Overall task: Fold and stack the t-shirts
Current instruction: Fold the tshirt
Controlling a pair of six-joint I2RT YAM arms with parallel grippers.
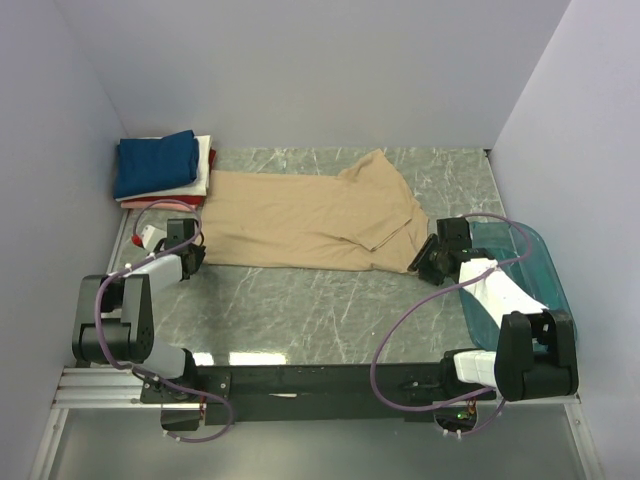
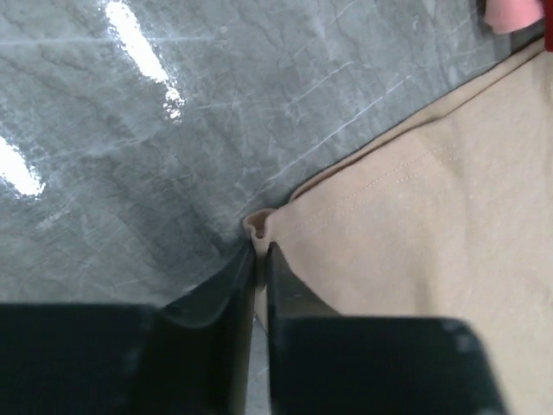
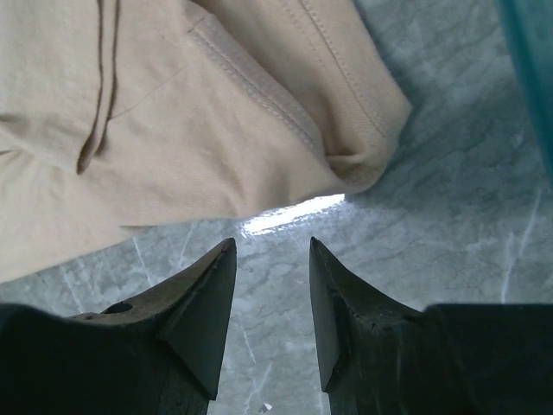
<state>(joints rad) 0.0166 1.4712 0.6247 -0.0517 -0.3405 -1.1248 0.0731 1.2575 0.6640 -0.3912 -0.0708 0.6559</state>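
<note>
left jaws pinching tan t-shirt (image 2: 415, 259) corner | right jaws spread | shirt lengthwise left-right, hem left

Three plain, matte, pale lavender-grey walls close in the scene: a back wall (image 1: 320, 70), a left wall (image 1: 50, 140) and a right wall (image 1: 590, 130). Between them lies a table (image 1: 320, 310) with a grey-green, marble-patterned top crossed by thin white veins. The top is glossy, and a bright white glare patch (image 1: 215, 357) sits near its front edge. A teal translucent tub (image 1: 548, 262) stands at the table's right side, near the right wall. A slotted aluminium rail (image 1: 95, 385) runs along the near left edge, with a dull grey surface (image 1: 300, 455) below it. The light is soft and even, and shadows are faint.
</note>
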